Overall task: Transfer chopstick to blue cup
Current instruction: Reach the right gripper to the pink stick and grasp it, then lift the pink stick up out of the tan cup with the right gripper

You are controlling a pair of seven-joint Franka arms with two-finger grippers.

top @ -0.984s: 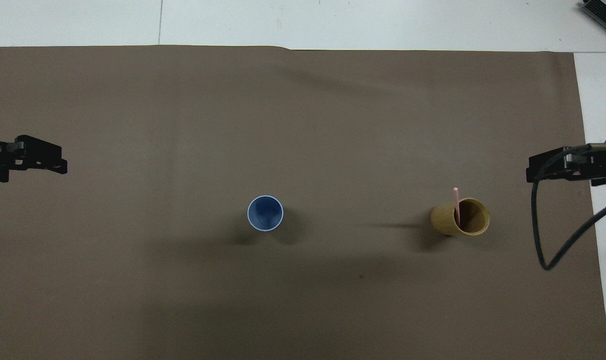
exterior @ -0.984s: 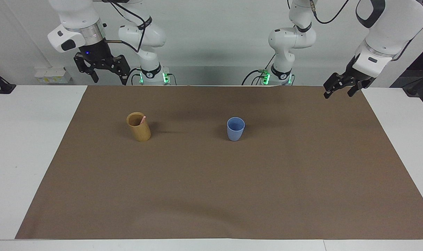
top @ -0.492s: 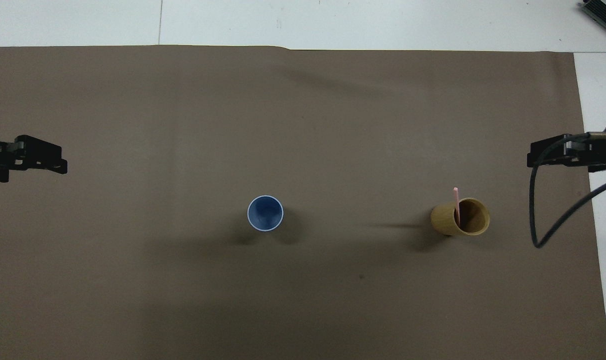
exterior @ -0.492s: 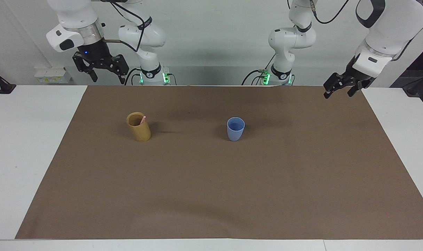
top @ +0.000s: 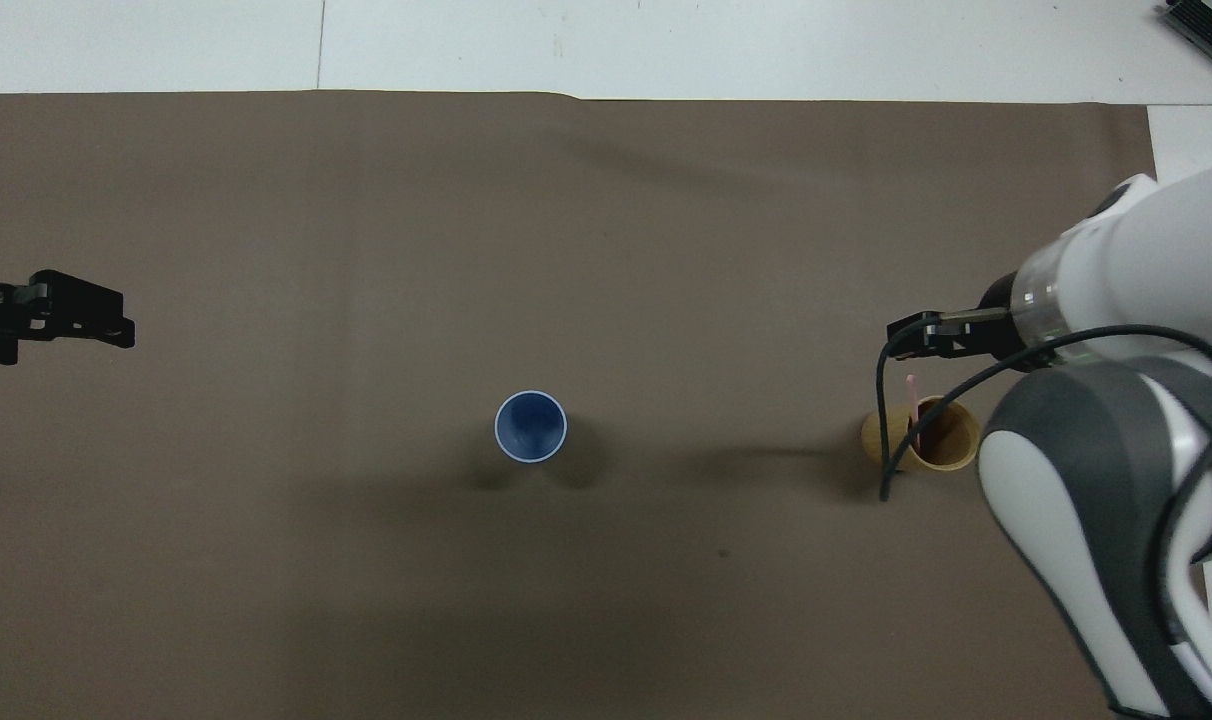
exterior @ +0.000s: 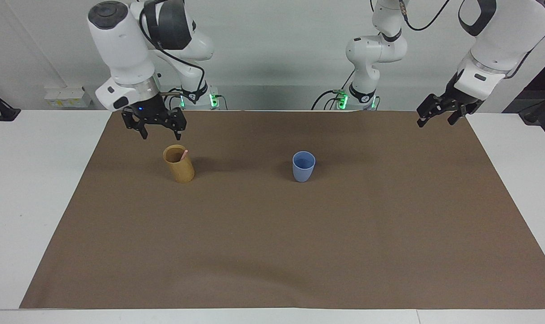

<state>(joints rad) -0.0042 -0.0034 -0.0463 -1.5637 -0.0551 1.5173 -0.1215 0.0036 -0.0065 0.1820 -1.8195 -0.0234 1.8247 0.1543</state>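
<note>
A pale pink chopstick [exterior: 184, 154] [top: 911, 400] leans inside a tall tan cup [exterior: 180, 167] [top: 951, 445] toward the right arm's end of the table. Only its top shows above the rim. The light-blue cup [exterior: 303, 166] [top: 531, 427] stands upright and empty-looking near the middle, beside the tan cup. My right gripper [exterior: 160, 134] [top: 911, 335] hangs open in the air well above the tan cup's rim, touching neither the cup nor the chopstick. Open and holding nothing, my left gripper [exterior: 435, 120] [top: 86, 322] waits above the mat's edge at the left arm's end.
A brown mat [exterior: 272, 247] [top: 366, 200] covers most of the white table [exterior: 38, 189]. The right arm's white body [top: 1096, 540] and its black cable [top: 891, 420] partly cover the tan cup in the overhead view.
My right arm has swung down and inward from its raised place at the table's edge, so its gripper now hangs by the tan cup. Left arm, cups and chopstick are unmoved.
</note>
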